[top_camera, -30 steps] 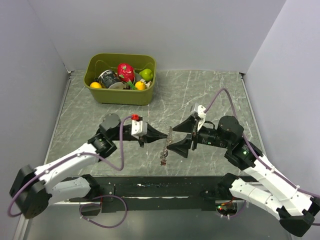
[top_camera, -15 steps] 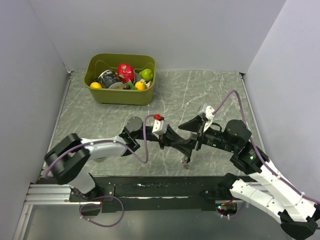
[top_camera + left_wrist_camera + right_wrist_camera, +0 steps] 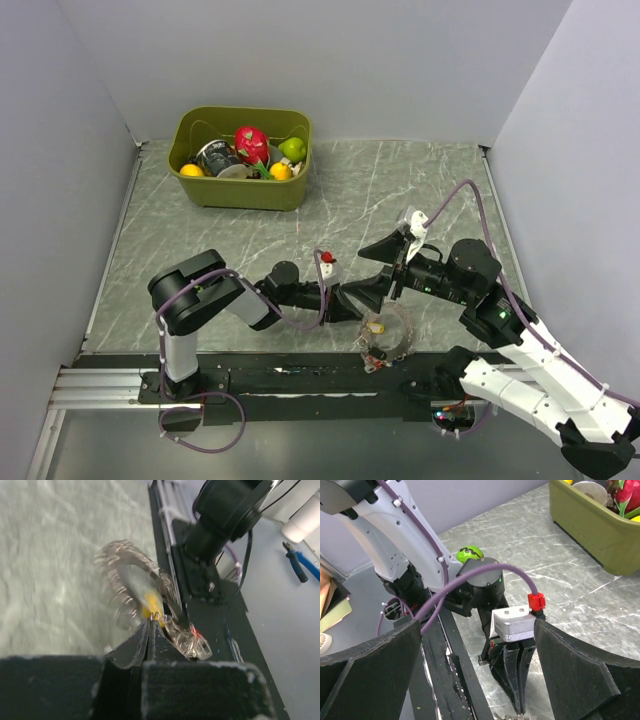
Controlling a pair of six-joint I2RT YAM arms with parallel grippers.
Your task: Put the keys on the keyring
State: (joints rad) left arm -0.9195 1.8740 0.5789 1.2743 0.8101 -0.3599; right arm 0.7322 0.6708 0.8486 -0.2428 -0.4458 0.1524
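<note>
Keyring (image 3: 120,550): grey beaded loop, blurred; yellow key head (image 3: 150,604) and red tag (image 3: 195,631) at its edge.
Left gripper (image 3: 151,625): clenched on keyring.
Right gripper (image 3: 360,272): spread wide, gripping nothing.

**White shells, black joints, purple cables**

The left arm (image 3: 175,350) and right arm (image 3: 520,375) are both wearing glossy white shells between rounded black joints. A purple cable (image 3: 482,215) is looping along each arm. The left arm's cable is ending in a red connector (image 3: 536,600) above a small white box (image 3: 512,625). A green patch (image 3: 470,554) is showing on one black left joint. The left gripper (image 3: 152,621) and right gripper (image 3: 360,270) are showing matte black, wedge-shaped fingers with a grainy surface.
</note>
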